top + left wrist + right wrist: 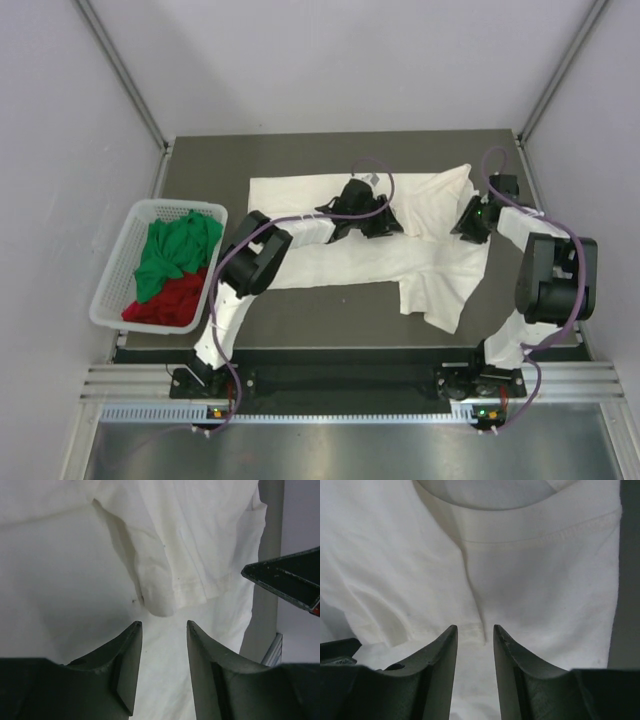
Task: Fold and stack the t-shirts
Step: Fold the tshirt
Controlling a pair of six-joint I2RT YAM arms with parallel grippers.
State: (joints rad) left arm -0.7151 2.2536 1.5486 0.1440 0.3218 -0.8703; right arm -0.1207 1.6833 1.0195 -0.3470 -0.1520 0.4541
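Left gripper (162, 622) hangs just over the cream-white short-sleeved cloth tee (440, 270), its two dark fingers (127, 665) parted by a narrow gap with nothing between them. The hemmed edge of a folded sleeve lies just ahead of the tips. Right gripper (474, 626) is parted about as narrowly above the same tee near its ribbed collar; a crease runs toward the gap, and I cannot tell whether the tips touch the cloth.

Counted: two grippers, three tees, one white plastic mesh basket (112, 270). The cream-white tee lies spread and rumpled on the dark grey table (210, 160), to the right of the basket. The left gripper is over the part nearer the basket, the right gripper over the part farther from it. The crumpled green tee (170, 250) and the red tee (165, 300) lie inside the basket, green toward its far end, red toward its near end.
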